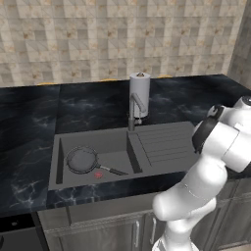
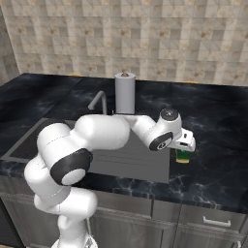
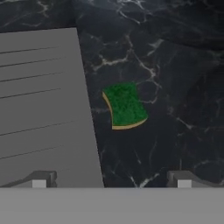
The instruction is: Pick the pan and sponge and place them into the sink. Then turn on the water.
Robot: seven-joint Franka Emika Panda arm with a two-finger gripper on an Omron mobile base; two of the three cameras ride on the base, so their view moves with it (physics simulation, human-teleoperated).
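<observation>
The pincer (image 3: pixel 111 179) hangs above the dark worktop (image 3: pixel 175 65) with its two tips spread wide apart and nothing between them. Just ahead of the tips and a little below lies the sponge (image 3: pixel 125 106), green face up with a yellow edge showing, flat on the worktop just beside the ribbed drainboard (image 3: pixel 43 96) but not touching it. Seen from the right, the hand hovers almost directly over the sponge.

The pan (image 1: pixel 82 160) already rests in the basin of the sink (image 1: pixel 61 162), far off to the pincer's side beyond the drainboard, so the sponge looks like the step in hand. To do it well, the pincer should centre over the sponge, turn so the tips straddle its shorter span, and come straight down without brushing the drainboard's edge. The sponge is soft and low, so the tips should reach nearly to the worktop before closing gently.
</observation>
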